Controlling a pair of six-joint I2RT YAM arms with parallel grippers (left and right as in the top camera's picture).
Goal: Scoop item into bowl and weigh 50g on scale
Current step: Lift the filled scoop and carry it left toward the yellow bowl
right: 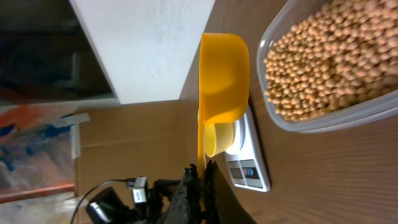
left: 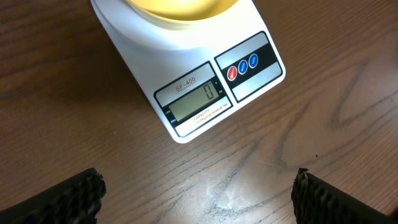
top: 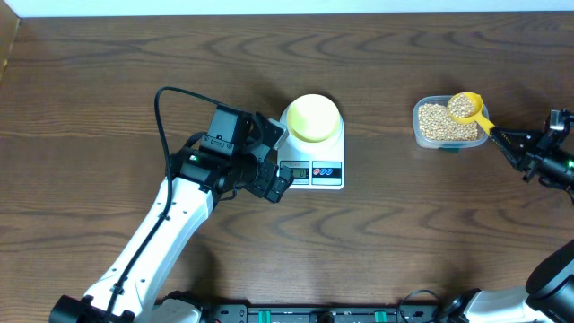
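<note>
the table [top: 404,233] is dark brown wood. its far edge runs along the top of the overhead view, with a white strip past it. there is wide bare wood between the scale [top: 311,154] and the clear tub [top: 418,130], and more bare wood in front of both.

the scale is white and sits near the middle of the table. the pale yellow bowl [top: 311,118] stands on the back part of the scale. the little screen [left: 208,93] shows a 0. a red and two blue buttons [left: 242,66] sit beside it.

the left arm [top: 170,224] reaches to the front left corner of the scale. the left jaws are wide open with nothing between them. their black pads [left: 74,198] show low at both sides of the left wrist view, apart from the scale.

the clear tub is off to the right, well apart from the scale, and holds lots of beans [top: 435,124]. the right jaws are shut tight on the handle of the yellow scoop [top: 466,108]. the scoop has beans in it and is over the far right corner of the tub.

i cannot tell if the scoop touches the tub. the right arm [top: 547,161] is cut off at the edge of the overhead view. the left wrist view cuts off most of the bowl. the right wrist view is turned sideways, and there the scoop hides part of the bowl.
</note>
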